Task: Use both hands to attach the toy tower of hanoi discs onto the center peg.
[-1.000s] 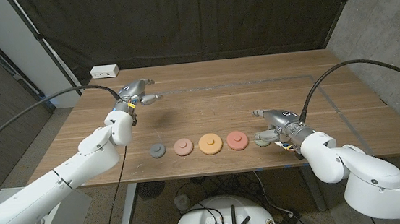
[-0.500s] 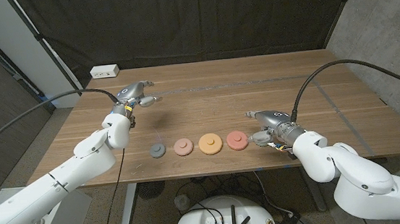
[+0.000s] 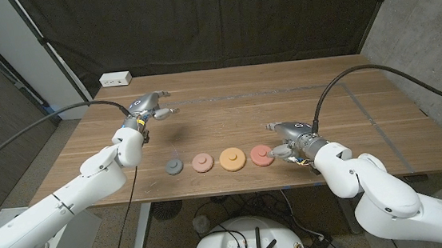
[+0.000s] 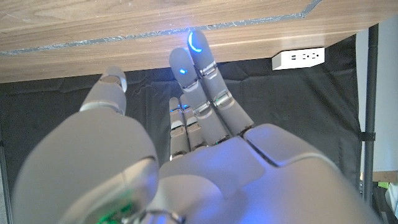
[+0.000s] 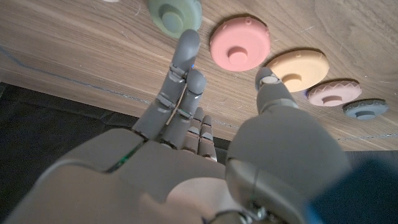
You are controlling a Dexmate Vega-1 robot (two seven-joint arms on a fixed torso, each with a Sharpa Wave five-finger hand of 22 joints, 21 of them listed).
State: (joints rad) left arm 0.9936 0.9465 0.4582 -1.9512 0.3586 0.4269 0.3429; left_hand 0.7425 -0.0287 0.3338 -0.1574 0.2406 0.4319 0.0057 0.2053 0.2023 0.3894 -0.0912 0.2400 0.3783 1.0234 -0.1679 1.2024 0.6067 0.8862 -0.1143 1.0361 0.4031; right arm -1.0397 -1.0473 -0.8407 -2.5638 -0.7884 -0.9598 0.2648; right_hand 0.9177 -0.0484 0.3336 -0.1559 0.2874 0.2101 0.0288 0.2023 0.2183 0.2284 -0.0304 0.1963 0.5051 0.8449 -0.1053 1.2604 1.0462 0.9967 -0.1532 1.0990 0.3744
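Several flat toy discs lie in a row near the table's front edge: grey (image 3: 174, 166), pink (image 3: 202, 162), orange (image 3: 232, 158) and coral (image 3: 261, 154). A green disc (image 5: 175, 14) lies at the row's right end, mostly covered by my right hand in the head view. My right hand (image 3: 289, 137) hovers open over the green disc, beside the coral one (image 5: 240, 45), with fingers stretched out and nothing held. My left hand (image 3: 152, 106) is open above the far left of the table, well behind the row, and holds nothing. Its fingers (image 4: 198, 81) reach out straight.
A white power strip (image 3: 115, 79) sits at the table's far left corner, also seen as the power strip (image 4: 298, 57) past my left hand. A dark curtain hangs behind the wooden table (image 3: 283, 102). Black cables run from both arms.
My right hand has slid left along the front of the table, from right of the green disc to over it, beside the coral one. The left hand has barely shifted.
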